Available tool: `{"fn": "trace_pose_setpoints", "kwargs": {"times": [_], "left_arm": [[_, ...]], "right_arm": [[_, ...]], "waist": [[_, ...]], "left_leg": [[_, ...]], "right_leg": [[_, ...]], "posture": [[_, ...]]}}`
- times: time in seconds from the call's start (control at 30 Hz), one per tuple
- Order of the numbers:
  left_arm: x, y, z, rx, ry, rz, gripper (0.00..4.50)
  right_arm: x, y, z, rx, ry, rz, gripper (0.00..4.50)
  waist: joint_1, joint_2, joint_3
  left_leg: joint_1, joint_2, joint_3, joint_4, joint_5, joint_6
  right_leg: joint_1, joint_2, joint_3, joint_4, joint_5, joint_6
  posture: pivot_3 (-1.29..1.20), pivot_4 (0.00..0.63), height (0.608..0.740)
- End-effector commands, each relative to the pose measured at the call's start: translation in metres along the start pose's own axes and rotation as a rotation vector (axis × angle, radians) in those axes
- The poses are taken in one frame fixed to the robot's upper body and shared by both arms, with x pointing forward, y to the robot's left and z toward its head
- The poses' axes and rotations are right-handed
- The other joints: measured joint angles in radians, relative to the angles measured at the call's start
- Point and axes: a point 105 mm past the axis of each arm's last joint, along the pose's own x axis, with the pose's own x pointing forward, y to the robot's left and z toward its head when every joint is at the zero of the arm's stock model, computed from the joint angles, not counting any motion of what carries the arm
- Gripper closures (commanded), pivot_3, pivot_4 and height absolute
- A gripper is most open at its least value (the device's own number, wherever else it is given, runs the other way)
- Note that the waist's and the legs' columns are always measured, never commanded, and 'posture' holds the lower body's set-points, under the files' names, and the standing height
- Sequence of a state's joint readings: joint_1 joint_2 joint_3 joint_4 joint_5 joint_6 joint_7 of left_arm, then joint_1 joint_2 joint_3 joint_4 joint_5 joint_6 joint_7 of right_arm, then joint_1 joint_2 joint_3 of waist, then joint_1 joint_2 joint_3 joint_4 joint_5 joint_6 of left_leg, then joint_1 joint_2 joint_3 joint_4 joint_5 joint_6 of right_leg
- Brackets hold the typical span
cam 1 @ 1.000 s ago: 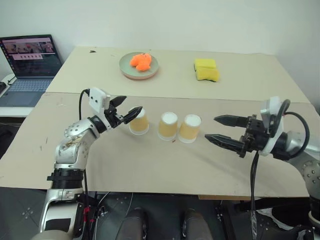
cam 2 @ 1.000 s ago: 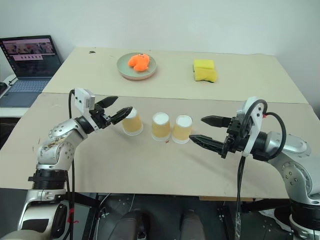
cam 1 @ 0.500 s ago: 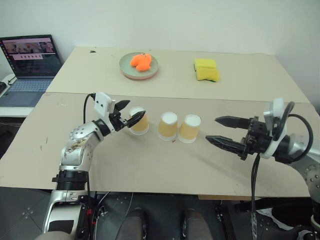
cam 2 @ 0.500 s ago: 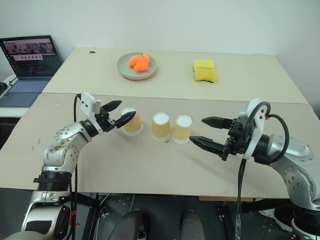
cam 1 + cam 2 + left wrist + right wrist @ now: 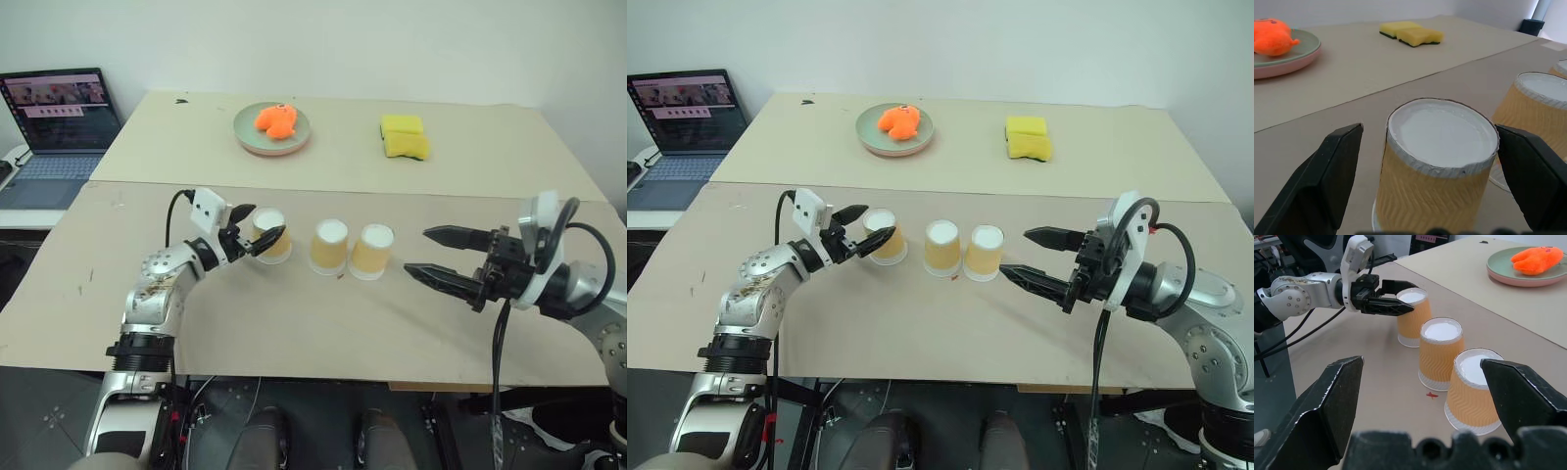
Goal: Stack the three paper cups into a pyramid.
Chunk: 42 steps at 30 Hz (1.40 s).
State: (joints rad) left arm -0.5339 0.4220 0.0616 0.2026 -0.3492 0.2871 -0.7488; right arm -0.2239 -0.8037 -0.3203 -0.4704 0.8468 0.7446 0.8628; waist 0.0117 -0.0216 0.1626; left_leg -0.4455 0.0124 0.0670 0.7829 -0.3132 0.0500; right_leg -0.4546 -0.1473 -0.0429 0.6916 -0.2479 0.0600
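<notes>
Three paper cups stand upside down in a row on the near table: the left cup (image 5: 273, 238), the middle cup (image 5: 329, 246) and the right cup (image 5: 371, 253). My left gripper (image 5: 261, 228) is open and level, one finger on each side of the left cup (image 5: 1439, 166). In the left wrist view a small gap shows between each finger and the cup wall. To the right of the row my right gripper (image 5: 416, 251) hangs open and empty, pointing at the cups, with the right cup (image 5: 1471, 391) closest to it.
On the far table a green plate (image 5: 243, 138) holds an orange plush toy (image 5: 276, 118), and a yellow sponge (image 5: 405, 136) lies to its right. A laptop (image 5: 61, 113) is open at far left. Bare table (image 5: 294, 313) stretches in front of the cups.
My left gripper has sunk and edged in, from the left cup's top rim to astride its sides. The right gripper and the cups have stayed put.
</notes>
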Motion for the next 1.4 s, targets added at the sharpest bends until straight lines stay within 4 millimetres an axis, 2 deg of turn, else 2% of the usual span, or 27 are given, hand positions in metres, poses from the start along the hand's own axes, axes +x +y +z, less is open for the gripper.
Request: {"fn": "trace_pose_setpoints", "kwargs": {"times": [0.03,0.3,0.4,0.43,0.47,0.53,0.7,0.8,0.93,0.97,1.07,1.13,1.2,1.27,1.4], "left_arm": [[0.003,-0.004,0.023,0.042,-0.070,-0.025,0.04],[0.001,0.000,0.020,0.043,-0.064,-0.008,0.04],[-0.001,0.000,0.018,0.033,-0.067,-0.010,0.85],[-0.001,0.000,0.018,0.030,-0.069,-0.015,1.00],[-0.002,0.001,0.017,0.032,-0.061,-0.009,1.47],[-0.001,0.005,0.013,0.043,-0.030,0.024,2.04],[0.000,0.004,0.017,0.059,-0.043,0.012,2.04],[0.005,0.003,0.031,0.100,-0.072,-0.013,2.04],[0.020,0.004,0.067,0.154,-0.145,-0.049,2.04],[0.027,0.000,0.081,0.158,-0.174,-0.084,2.04],[0.039,-0.026,0.115,0.134,-0.223,-0.291,2.04],[0.035,-0.051,0.115,0.132,-0.177,-0.500,2.04],[0.031,-0.061,0.107,0.151,-0.108,-0.624,2.04],[0.027,-0.065,0.100,0.171,-0.047,-0.700,2.04],[0.032,-0.059,0.094,0.197,0.024,-0.746,2.04]], "right_arm": [[-0.001,0.004,0.014,-0.055,-0.044,0.007,0.00],[-0.001,0.003,0.013,-0.057,-0.041,0.001,0.00],[-0.002,0.003,0.014,-0.058,-0.042,-0.001,0.00],[-0.002,0.003,0.014,-0.059,-0.043,-0.001,0.00],[-0.002,0.002,0.015,-0.060,-0.043,-0.002,0.00],[-0.002,0.002,0.015,-0.063,-0.043,-0.003,0.00],[-0.002,0.002,0.016,-0.065,-0.045,-0.001,0.00],[-0.001,0.001,0.015,-0.067,-0.044,0.001,0.00],[0.000,0.001,0.016,-0.071,-0.039,0.011,0.00],[0.001,0.001,0.016,-0.072,-0.041,0.012,0.00],[0.001,0.002,0.016,-0.069,-0.040,0.019,0.00],[-0.001,0.005,0.014,-0.065,-0.028,0.029,0.00],[-0.002,0.007,0.012,-0.062,-0.019,0.031,0.00],[-0.004,0.009,0.011,-0.059,-0.014,0.028,0.00],[-0.006,0.011,0.008,-0.050,-0.019,0.006,0.00]], "waist": [[0.000,0.000,0.000],[0.000,0.000,0.000],[0.000,0.000,0.000],[0.000,0.000,0.000],[0.000,0.000,0.000],[0.000,0.000,0.000],[0.000,0.000,0.000],[0.000,0.000,0.000],[0.004,-0.001,0.000],[0.004,-0.001,0.000],[0.003,-0.001,0.000],[0.000,-0.001,0.000],[-0.005,-0.001,0.000],[-0.008,-0.001,0.000],[-0.007,-0.001,0.001]], "left_leg": [[0.000,0.000,0.000,0.000,0.000,0.000],[0.000,0.000,0.000,0.000,0.000,0.000],[0.000,0.000,0.000,0.000,0.000,0.000],[0.000,0.000,0.000,0.000,0.000,0.000],[0.000,0.000,0.000,0.000,0.000,0.000],[0.000,0.000,0.000,0.000,0.000,0.000],[0.000,0.000,0.000,0.000,0.000,0.000],[0.000,0.000,0.000,0.000,0.000,0.000],[0.000,0.000,0.000,0.000,0.000,0.000],[-0.001,0.000,0.000,0.001,0.000,0.000],[-0.001,-0.001,0.000,0.001,0.000,0.000],[-0.002,-0.001,0.000,0.001,0.002,-0.003],[-0.002,-0.001,0.001,0.001,0.002,-0.003],[-0.001,-0.001,0.001,0.001,0.002,-0.003],[-0.001,0.000,0.001,0.001,0.000,0.001]], "right_leg": [[0.000,0.000,0.000,0.000,0.000,0.000],[0.000,0.000,0.000,0.000,0.000,0.000],[0.000,0.000,0.000,0.000,0.000,0.000],[0.000,0.000,0.000,0.000,0.000,0.000],[0.000,0.000,0.000,0.000,0.000,0.000],[0.000,0.000,0.000,0.000,0.000,0.000],[0.000,0.000,0.000,0.000,0.000,0.000],[0.000,0.000,0.000,0.000,0.000,0.000],[0.000,0.000,-0.001,0.000,0.000,0.000],[0.000,0.000,-0.001,0.000,0.000,0.000],[0.000,0.000,-0.001,0.000,0.000,0.000],[0.000,0.000,-0.001,0.000,0.000,0.000],[0.000,0.000,-0.001,0.002,0.000,0.001],[0.000,0.000,0.000,0.002,0.000,0.001],[-0.001,0.001,0.000,0.001,0.000,0.001]], "posture": [[0.00,0.150,0.673],[0.00,0.150,0.673],[0.00,0.150,0.673],[0.00,0.150,0.673],[0.00,0.150,0.673],[0.00,0.150,0.673],[0.00,0.150,0.673],[0.00,0.150,0.673],[0.00,0.150,0.673],[0.00,0.150,0.673],[0.00,0.150,0.673],[0.00,0.150,0.673],[0.00,0.150,0.673],[0.00,0.150,0.673],[0.00,0.150,0.673]]}}
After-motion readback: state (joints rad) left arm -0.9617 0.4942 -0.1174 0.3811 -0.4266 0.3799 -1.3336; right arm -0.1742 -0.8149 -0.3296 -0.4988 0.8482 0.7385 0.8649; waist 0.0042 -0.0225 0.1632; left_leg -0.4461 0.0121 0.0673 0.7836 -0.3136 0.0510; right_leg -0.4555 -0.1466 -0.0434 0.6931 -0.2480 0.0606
